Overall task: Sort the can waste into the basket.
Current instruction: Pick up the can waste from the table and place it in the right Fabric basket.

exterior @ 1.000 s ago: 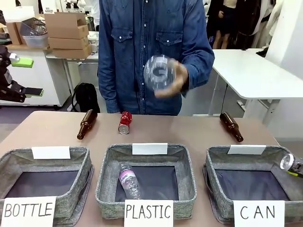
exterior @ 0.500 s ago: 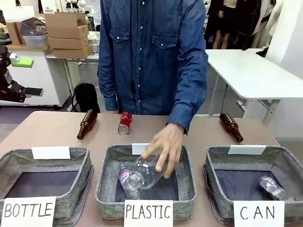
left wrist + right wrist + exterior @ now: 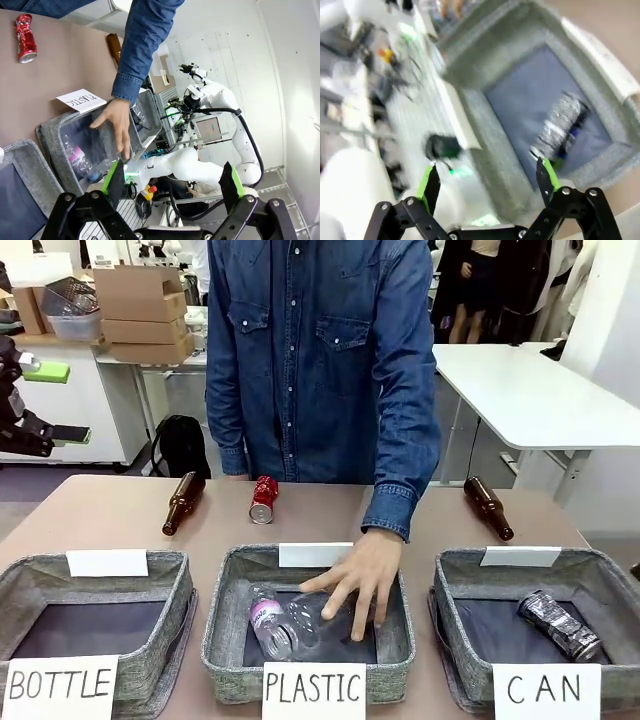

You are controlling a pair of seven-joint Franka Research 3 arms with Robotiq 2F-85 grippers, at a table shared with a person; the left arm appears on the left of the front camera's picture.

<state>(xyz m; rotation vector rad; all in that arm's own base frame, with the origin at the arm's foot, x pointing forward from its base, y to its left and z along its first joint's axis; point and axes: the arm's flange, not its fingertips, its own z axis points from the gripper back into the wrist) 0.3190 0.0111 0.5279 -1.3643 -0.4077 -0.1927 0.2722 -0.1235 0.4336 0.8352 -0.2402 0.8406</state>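
We seem to be in a lab workroom: stacked cardboard boxes [image 3: 145, 310], white desks [image 3: 530, 390], a monitor [image 3: 210, 130] among loose cables [image 3: 250, 145].

The front camera, near the square grey fabric basket signed "PLASTIC" [image 3: 222, 625], faces across the brown table [image 3: 100, 510]. The rolled left wrist camera shares that basket from higher up. The right wrist camera looks closely down into the neighbouring grey fabric "CAN" basket [image 3: 495, 145].

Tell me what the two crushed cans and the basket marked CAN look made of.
Silver-and-black can: thin metal, likely aluminium, shiny; it is dented and glints. Red can on the table: probably the same thin metal with a glossy red coat, creased all over. Basket: grey woven-looking fabric, matt, with soft walls and a darker bottom.
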